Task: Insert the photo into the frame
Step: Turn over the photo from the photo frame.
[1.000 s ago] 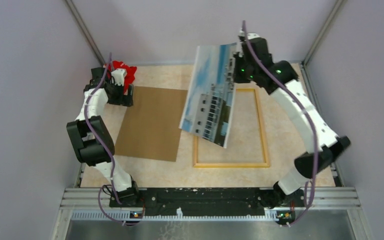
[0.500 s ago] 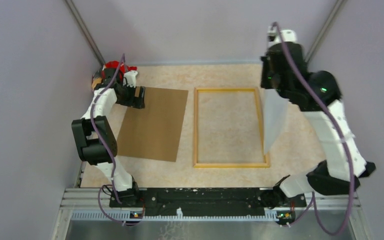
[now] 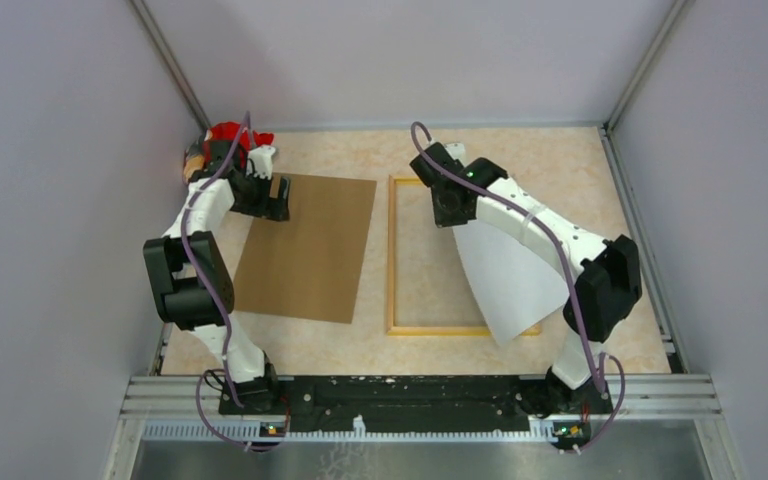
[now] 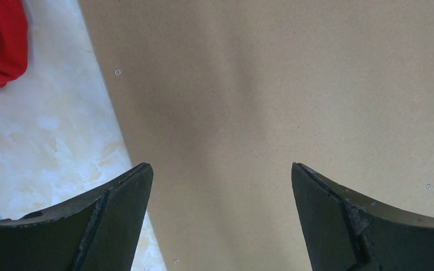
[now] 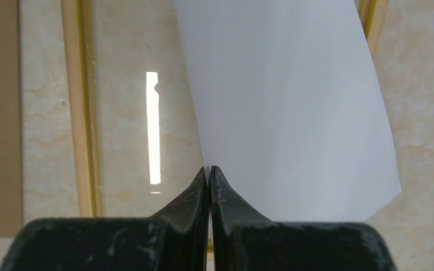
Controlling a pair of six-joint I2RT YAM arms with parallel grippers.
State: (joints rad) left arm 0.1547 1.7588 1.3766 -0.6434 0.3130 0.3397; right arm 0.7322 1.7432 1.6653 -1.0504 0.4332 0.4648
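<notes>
Tightly, right jaws pinch the photo (image 3: 505,285) over the frame (image 3: 393,250) — left jaws gape above the board (image 3: 305,245).

No text, label, brand, number or sign can be read in any of the views. The photo (image 3: 505,280) shows only its plain white side, and the brown board (image 3: 305,245) at the left has a plain surface with nothing printed on it.
</notes>
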